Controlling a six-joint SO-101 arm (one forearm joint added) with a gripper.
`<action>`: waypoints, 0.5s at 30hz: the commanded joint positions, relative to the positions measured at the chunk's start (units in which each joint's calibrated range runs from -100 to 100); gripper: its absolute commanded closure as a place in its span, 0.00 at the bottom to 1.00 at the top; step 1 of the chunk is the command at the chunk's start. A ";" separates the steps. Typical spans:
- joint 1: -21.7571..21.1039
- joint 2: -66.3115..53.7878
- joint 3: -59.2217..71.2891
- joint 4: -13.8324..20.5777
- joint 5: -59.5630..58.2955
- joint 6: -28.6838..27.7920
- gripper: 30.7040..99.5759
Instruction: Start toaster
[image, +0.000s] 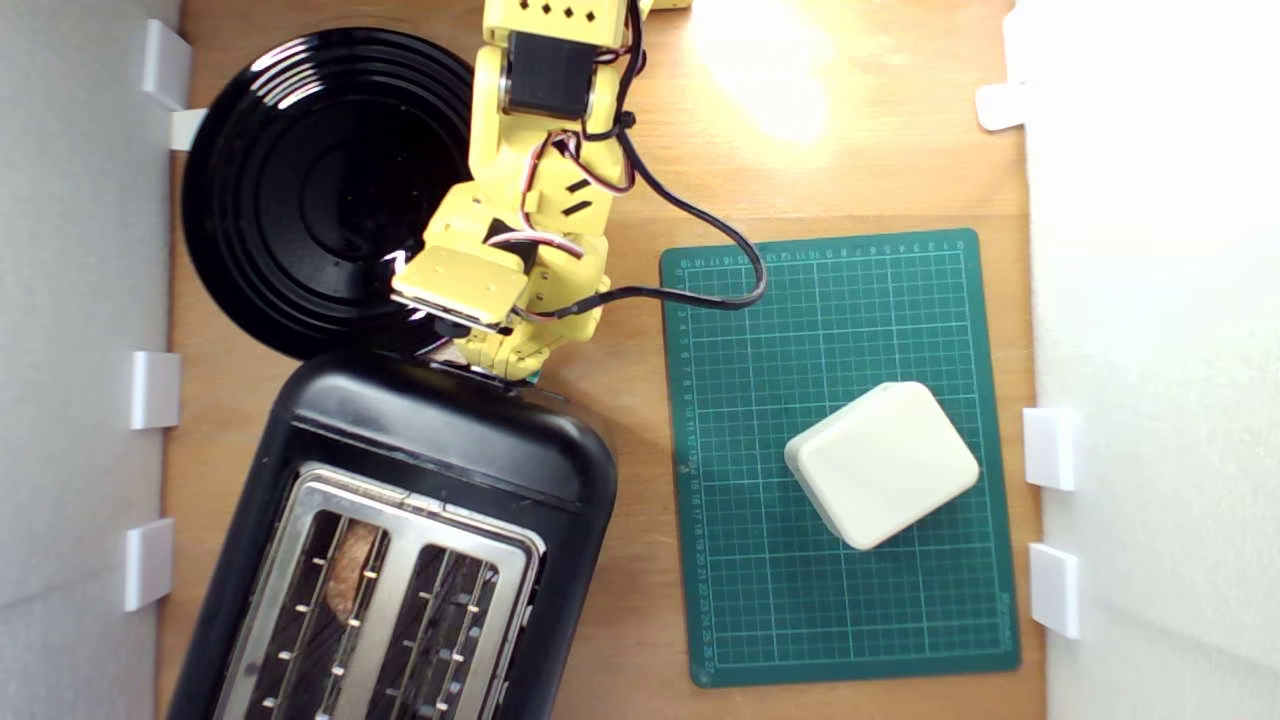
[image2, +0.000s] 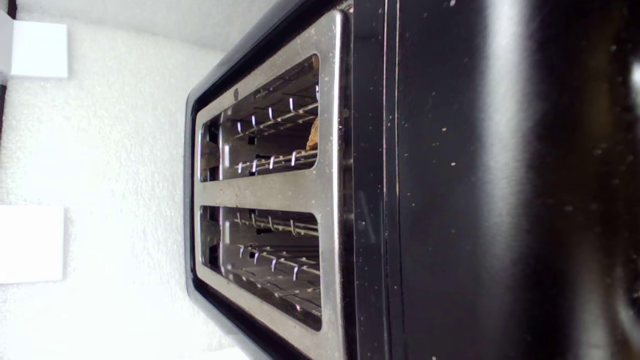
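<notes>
The glossy black toaster (image: 450, 450) stands at the exterior view's lower left, its silver top plate (image: 400, 525) showing two slots. A brown slice of bread (image: 350, 580) sits low in the slot nearer that view's left. My yellow gripper (image: 497, 365) hangs right at the toaster's far end, its fingers hidden under the wrist, so I cannot tell open from shut. A sliver of teal (image: 536, 379) peeks out beside it. The wrist view is filled by the toaster (image2: 450, 200), its plate (image2: 280, 192) and the bread (image2: 313, 135); no fingers show there.
A round black ribbed plate (image: 310, 190) lies behind the toaster, partly under my arm. A green cutting mat (image: 900, 300) with a white rounded box (image: 882, 463) lies at the exterior view's right. White foam walls (image: 80, 400) with clips border both sides.
</notes>
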 joint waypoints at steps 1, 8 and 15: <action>-0.25 4.88 4.81 -0.39 -8.28 0.08 0.99; -0.17 6.46 8.26 -0.11 -10.34 0.40 0.99; -0.09 8.38 8.62 -0.02 -12.65 0.40 0.99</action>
